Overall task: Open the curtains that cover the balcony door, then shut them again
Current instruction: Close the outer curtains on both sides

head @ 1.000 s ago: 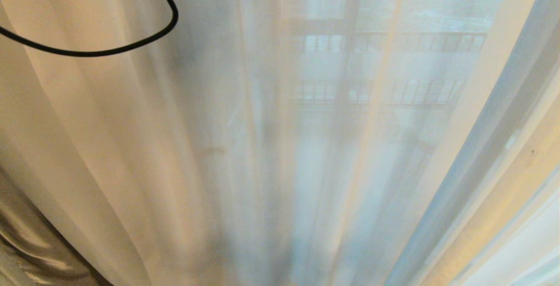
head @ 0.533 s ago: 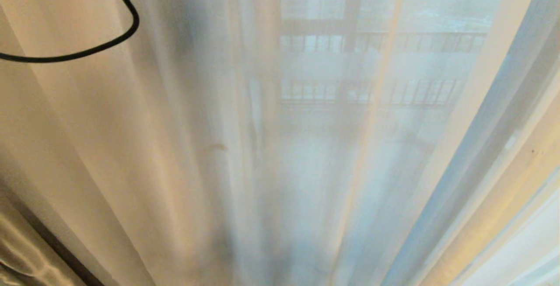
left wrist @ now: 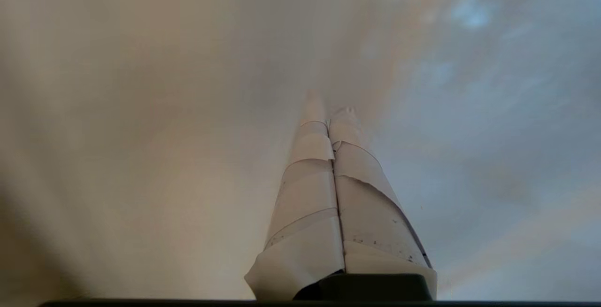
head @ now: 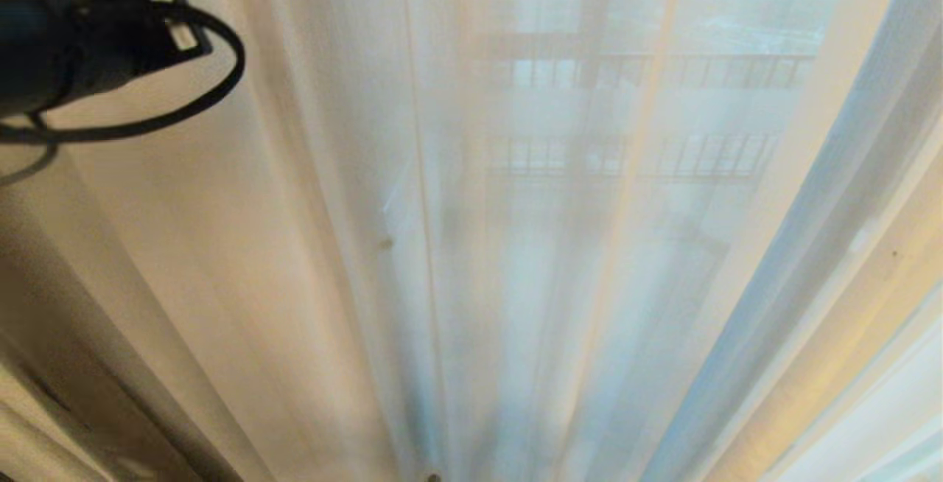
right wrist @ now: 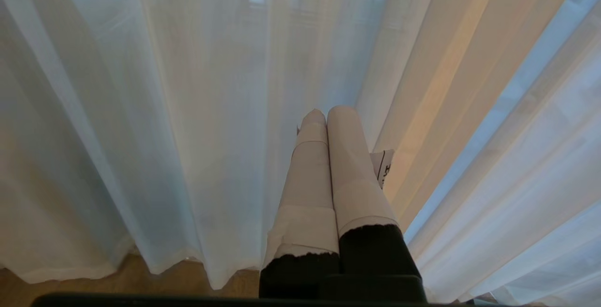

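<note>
Through the fabric, a dark railing (head: 648, 69) with upright bars shows faintly, with hazy buildings (head: 751, 10) behind it. A strip of wooden floor (right wrist: 155, 281) shows below.

Daylit room edge, balcony and city beyond.
Pale daylight comes in from outside; hazy buildings (head: 744, 3) and a dark railing (head: 663, 69) with vertical bars show dimly. Light wood floor (right wrist: 155, 281) below. Warm orange cast at the sides.

No readable text.
Small white tag (right wrist: 384, 168) beside the right gripper (right wrist: 327, 112) has dark print, cut off and too small to read; white labels (head: 169, 14) on the left arm are illegible.
</note>
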